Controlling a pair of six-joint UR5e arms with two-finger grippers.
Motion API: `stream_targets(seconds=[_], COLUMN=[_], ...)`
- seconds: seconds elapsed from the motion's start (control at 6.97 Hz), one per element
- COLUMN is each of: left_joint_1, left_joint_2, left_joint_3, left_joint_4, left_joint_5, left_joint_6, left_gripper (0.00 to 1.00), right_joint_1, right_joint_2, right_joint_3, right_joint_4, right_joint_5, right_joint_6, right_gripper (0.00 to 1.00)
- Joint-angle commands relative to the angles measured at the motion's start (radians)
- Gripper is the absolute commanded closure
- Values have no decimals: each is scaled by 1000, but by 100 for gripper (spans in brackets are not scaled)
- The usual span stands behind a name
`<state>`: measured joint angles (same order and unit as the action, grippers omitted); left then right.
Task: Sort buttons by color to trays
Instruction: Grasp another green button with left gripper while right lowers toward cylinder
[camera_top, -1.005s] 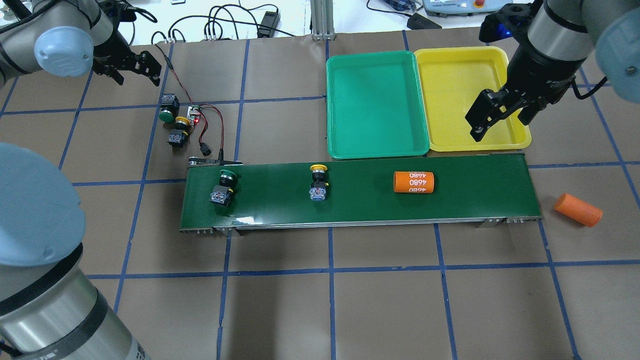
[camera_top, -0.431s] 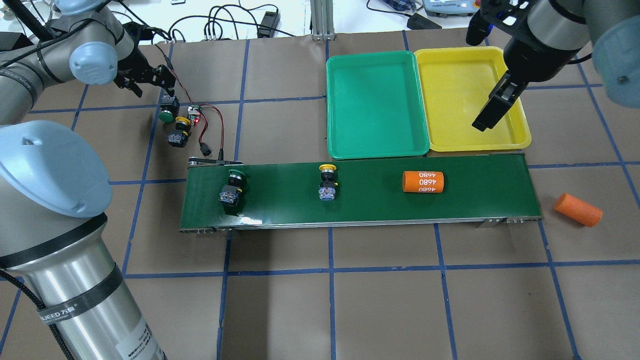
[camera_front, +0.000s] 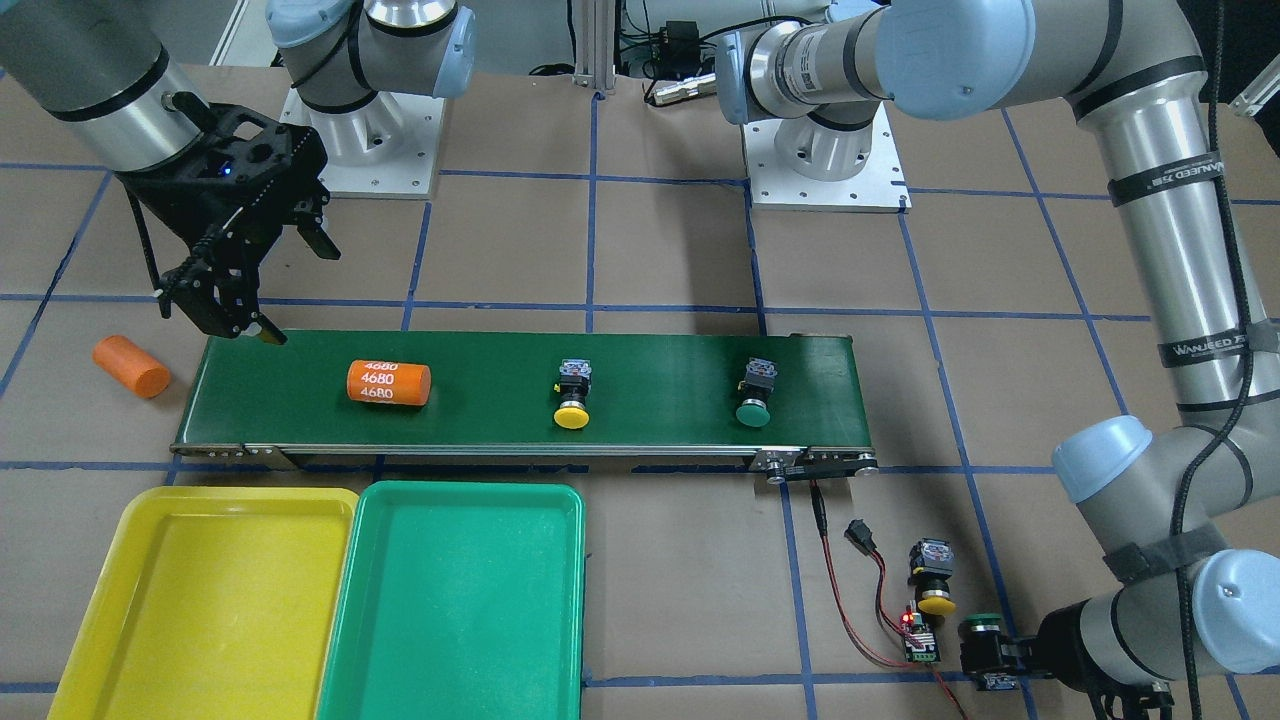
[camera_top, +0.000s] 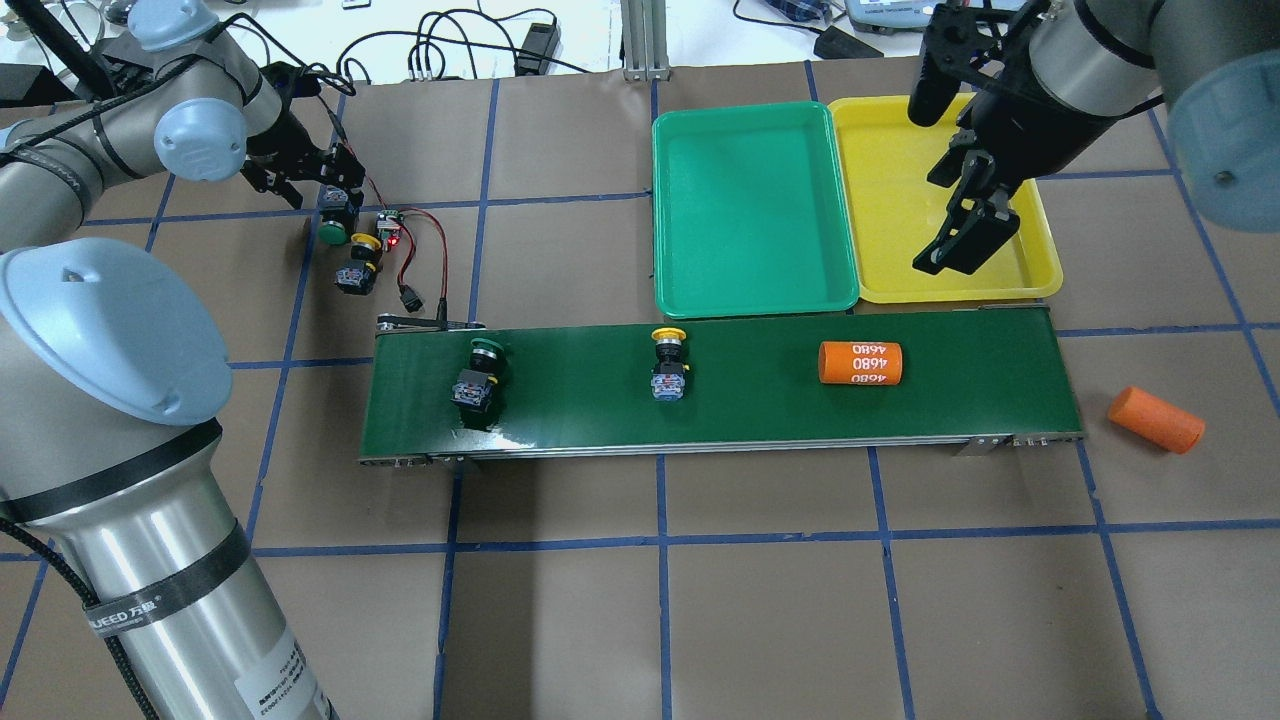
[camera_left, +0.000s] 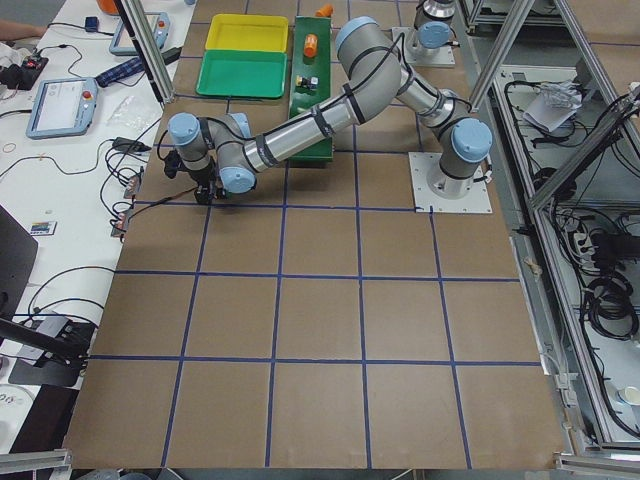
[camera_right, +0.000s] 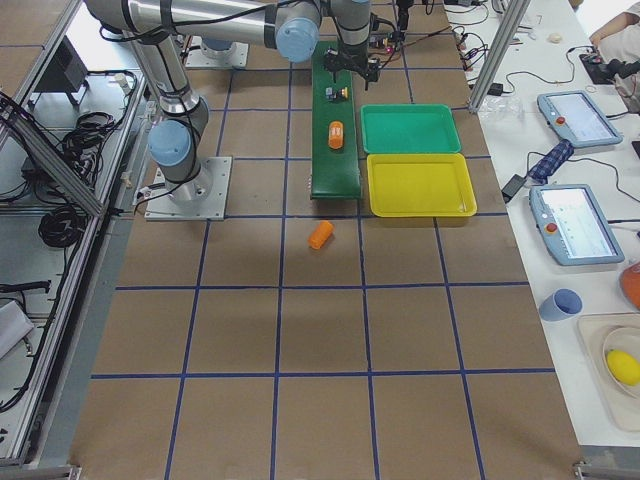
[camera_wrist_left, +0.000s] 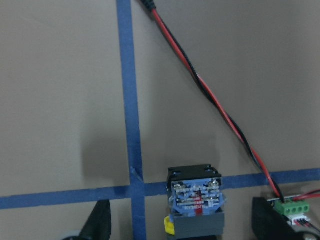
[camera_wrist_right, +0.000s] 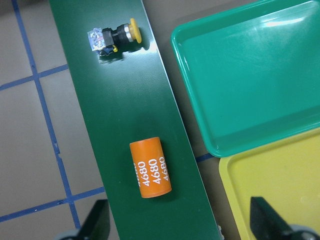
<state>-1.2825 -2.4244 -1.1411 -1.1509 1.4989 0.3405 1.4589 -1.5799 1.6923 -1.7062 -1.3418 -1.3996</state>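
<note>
Right now: left jaws straddle a green button

You have the left gripper (camera_wrist_left: 185, 227) at the table's far left, jaws spread wide either side of the far green button (camera_top: 335, 215) without touching it. The far yellow button (camera_top: 358, 265) lies just beside it. The right gripper (camera_top: 965, 240) hangs by the yellow tray's (camera_top: 890, 180) near edge, jaws released. The green tray (camera_top: 750, 200) sits just left of the yellow one. The belt green button (camera_top: 478, 378) and belt yellow button (camera_top: 668, 365) lie on the conveyor belt (camera_top: 750, 400).

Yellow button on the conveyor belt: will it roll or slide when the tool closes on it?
The yellow button lies on its side with a squarish contact block, so it probably won't roll. Its round cap overhangs the body, so an off-centre push may pivot it. The conveyor belt looks glossy; it could slide.
</note>
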Motion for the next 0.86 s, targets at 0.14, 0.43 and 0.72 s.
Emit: stream_targets(seconds=[0.14,0.43,0.72], left_joint_1=[0,3,-4], left_joint_2=[-13,-7,101], left_joint_3=[6,17,43], left_joint_4=[-9,-45,-259], left_joint_5=[14,32,35], left_joint_6=[-3,-12,-14], left_gripper=[100,100,100], right_joint_1=[1,0,0], right_joint_2=[9,101,122], right_joint_3=[124,156,145], right_joint_4=[0,-1,-15], right_joint_5=[4,6,1], right_joint_6=[-105,-189,-226], right_gripper=[0,0,0])
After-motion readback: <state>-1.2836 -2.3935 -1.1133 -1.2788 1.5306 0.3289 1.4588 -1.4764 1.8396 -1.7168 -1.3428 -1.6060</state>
